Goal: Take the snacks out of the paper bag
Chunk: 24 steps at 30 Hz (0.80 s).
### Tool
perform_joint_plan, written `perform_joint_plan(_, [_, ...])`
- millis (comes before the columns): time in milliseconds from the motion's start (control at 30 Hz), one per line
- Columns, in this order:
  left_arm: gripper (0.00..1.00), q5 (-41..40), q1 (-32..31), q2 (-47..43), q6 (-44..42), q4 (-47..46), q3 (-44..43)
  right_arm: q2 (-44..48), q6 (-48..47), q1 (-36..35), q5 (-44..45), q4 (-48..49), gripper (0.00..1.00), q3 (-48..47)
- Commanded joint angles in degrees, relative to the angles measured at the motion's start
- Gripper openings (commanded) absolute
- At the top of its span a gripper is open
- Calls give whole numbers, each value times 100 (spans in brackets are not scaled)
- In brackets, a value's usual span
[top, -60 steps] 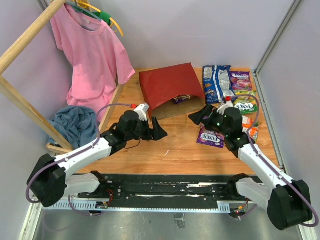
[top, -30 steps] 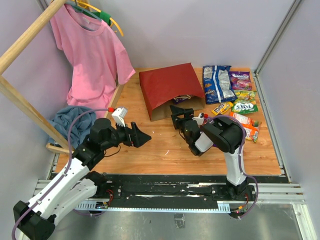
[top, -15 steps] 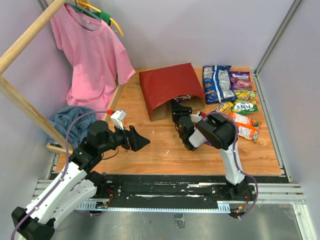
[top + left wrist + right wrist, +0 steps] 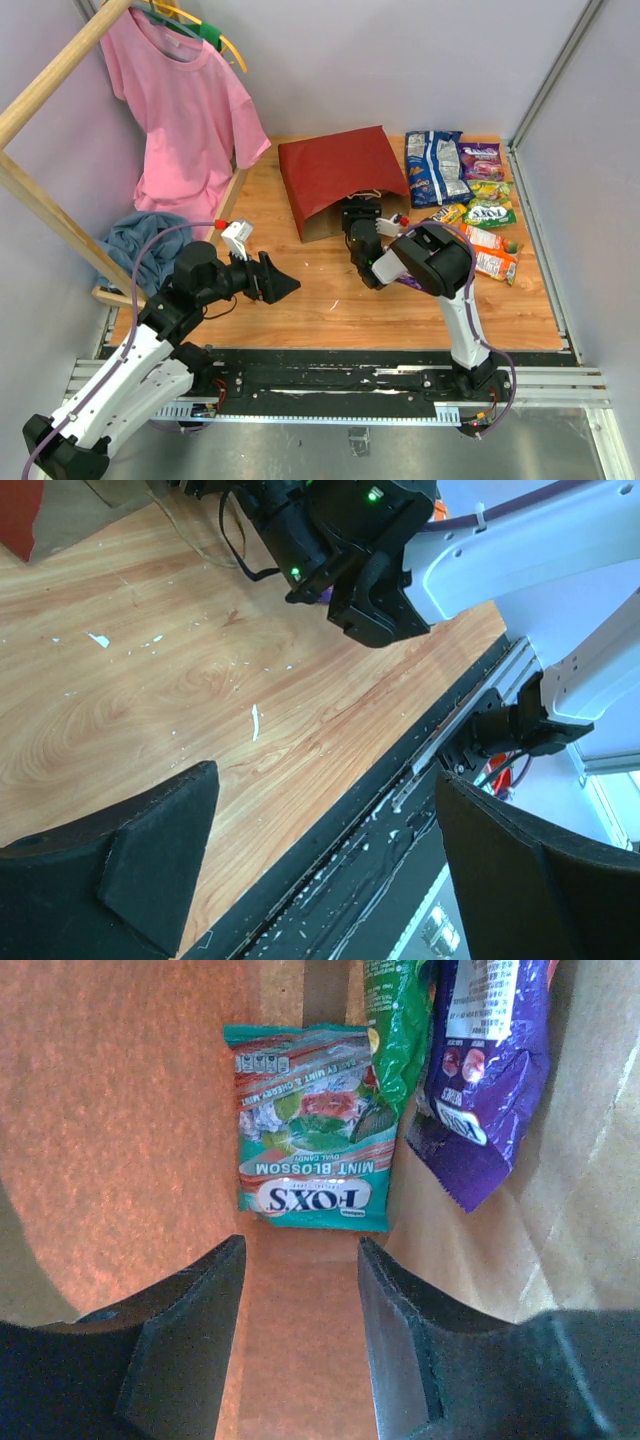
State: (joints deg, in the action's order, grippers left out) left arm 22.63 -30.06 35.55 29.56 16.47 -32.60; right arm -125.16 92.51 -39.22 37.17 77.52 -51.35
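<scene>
Right gripper (image 4: pixel 298 1260) has pushed into the mouth of the paper bag (image 4: pixel 335 175), which lies on its side by the table's (image 4: pixel 330 290) far edge; its fingers stand apart, empty. Inside lie a teal mint packet (image 4: pixel 310 1130), a green packet (image 4: pixel 395 1020) and a purple packet (image 4: pixel 485 1070). Left gripper (image 4: pixel 320 790) gapes wide, holding nothing.

Probably a robotics lab cell: plain lilac partition walls (image 4: pixel 400 60) beyond the white robot arms (image 4: pixel 130 360) enclose a wooden tabletop (image 4: pixel 320 300); a black metal mounting rail (image 4: pixel 330 383) carries their bases.
</scene>
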Motion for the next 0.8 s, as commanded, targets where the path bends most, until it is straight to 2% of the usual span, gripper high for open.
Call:
perform_joint_plan(0, [93, 119, 31, -27, -91, -4, -45, -200, 211, 92, 354, -588, 50, -275])
perform_joint_plan(467, [93, 154, 36, 87, -100, -21, -51, -711, 322, 466, 340, -1070, 48, -933])
perform_joint_plan(767, [93, 176, 36, 158, -108, -31, -51, -1170, 176, 584, 90, -1258, 45, -1681])
